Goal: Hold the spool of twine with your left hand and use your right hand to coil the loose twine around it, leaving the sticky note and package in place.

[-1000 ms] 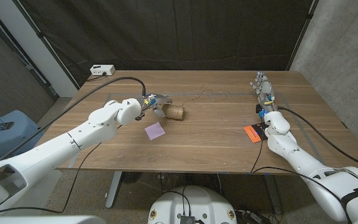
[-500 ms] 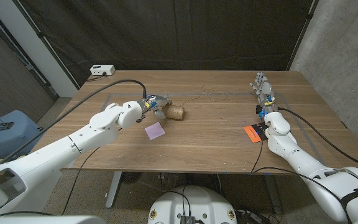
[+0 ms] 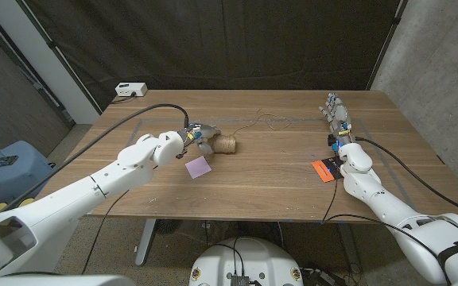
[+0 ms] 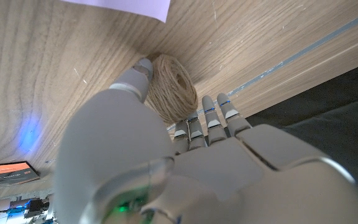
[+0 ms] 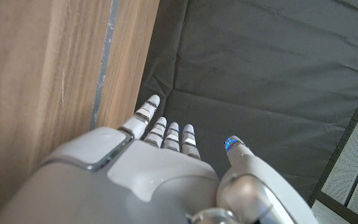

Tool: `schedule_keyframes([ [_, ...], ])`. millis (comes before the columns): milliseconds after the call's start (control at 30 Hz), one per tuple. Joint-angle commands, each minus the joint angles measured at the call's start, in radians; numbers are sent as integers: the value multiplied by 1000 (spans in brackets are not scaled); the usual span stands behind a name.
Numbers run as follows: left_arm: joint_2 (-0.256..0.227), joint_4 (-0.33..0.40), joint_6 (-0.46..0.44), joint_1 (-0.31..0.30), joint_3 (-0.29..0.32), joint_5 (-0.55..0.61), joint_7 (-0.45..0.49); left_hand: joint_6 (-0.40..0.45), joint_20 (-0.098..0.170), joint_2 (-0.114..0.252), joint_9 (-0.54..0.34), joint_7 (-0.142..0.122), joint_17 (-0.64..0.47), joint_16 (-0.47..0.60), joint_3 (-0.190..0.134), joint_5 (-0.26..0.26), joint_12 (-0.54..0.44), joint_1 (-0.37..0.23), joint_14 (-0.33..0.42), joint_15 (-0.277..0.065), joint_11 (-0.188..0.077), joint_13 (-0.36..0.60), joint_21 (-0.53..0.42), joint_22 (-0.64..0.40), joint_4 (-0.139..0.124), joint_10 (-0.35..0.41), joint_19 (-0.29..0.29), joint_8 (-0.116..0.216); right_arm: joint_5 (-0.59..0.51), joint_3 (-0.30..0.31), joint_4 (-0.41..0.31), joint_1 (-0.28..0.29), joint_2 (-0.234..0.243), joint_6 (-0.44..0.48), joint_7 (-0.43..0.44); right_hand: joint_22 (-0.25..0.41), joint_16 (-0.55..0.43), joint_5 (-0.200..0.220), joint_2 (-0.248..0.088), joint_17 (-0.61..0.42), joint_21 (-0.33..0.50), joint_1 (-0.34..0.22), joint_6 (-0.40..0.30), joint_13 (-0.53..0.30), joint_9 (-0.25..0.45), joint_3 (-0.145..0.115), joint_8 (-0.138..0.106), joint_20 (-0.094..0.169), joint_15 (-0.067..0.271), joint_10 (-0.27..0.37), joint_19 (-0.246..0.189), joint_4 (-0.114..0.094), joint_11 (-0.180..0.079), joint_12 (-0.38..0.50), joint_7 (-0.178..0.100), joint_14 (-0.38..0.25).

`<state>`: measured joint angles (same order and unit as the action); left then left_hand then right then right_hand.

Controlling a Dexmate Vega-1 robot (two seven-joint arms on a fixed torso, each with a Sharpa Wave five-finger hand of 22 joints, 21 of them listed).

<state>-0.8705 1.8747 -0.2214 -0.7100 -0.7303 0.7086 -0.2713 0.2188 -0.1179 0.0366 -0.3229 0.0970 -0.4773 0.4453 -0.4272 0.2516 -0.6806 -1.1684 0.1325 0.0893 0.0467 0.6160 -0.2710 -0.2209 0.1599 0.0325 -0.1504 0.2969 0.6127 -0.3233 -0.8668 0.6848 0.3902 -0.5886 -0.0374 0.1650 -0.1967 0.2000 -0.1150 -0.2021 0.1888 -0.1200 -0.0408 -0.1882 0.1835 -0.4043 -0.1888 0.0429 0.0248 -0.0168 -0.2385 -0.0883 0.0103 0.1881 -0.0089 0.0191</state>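
The spool of twine (image 3: pixel 226 144) lies on its side left of the table's middle. My left hand (image 3: pixel 197 135) reaches it from the left. In the left wrist view my thumb (image 4: pixel 137 78) touches one side of the spool (image 4: pixel 169 90) and my fingers (image 4: pixel 207 119) lie against the other side. Loose twine (image 3: pixel 262 121) trails from the spool toward the back of the table. A purple sticky note (image 3: pixel 199 167) lies just in front of the spool. The orange package (image 3: pixel 324 169) lies at the right. Beyond it my right hand (image 3: pixel 339 119) is open, fingers (image 5: pixel 165 134) straight, holding nothing.
A white box (image 3: pixel 130 89) with a cable sits at the table's (image 3: pixel 277 187) back left corner. Dark curtain hangs behind the table. A grey tape line (image 5: pixel 104 59) runs along the wood near my right hand.
My left hand has slid a little to the right and closed in on the spool. The spool, the note, the package and my right hand have stayed put.
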Motion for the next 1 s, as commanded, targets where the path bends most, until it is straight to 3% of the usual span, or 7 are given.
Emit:
schedule_keyframes([
  [33,12,-17,1,8,-13,19,13,15,-1,-1,-6,0,1,4,-8,7,-9,-2,18,-1,1,2,-9,-5,-1,17,-10,10,2,0,14,-2,1,-5,-12,6,-7,-3,-10,-2,4,3,1,-4,4,-9,-4,11,1,-5,-2,1,0,7,-1,6],
  [1000,31,-31,-25,-8,-21,48,81,159,5,-7,-33,-9,3,43,-24,13,-52,-34,136,-39,-30,14,-38,-4,6,155,-79,103,15,-6,60,-20,-8,-2,-59,6,-7,-3,-9,-2,4,5,0,-4,4,-10,-4,12,3,-4,-3,2,-1,7,-2,5],
])
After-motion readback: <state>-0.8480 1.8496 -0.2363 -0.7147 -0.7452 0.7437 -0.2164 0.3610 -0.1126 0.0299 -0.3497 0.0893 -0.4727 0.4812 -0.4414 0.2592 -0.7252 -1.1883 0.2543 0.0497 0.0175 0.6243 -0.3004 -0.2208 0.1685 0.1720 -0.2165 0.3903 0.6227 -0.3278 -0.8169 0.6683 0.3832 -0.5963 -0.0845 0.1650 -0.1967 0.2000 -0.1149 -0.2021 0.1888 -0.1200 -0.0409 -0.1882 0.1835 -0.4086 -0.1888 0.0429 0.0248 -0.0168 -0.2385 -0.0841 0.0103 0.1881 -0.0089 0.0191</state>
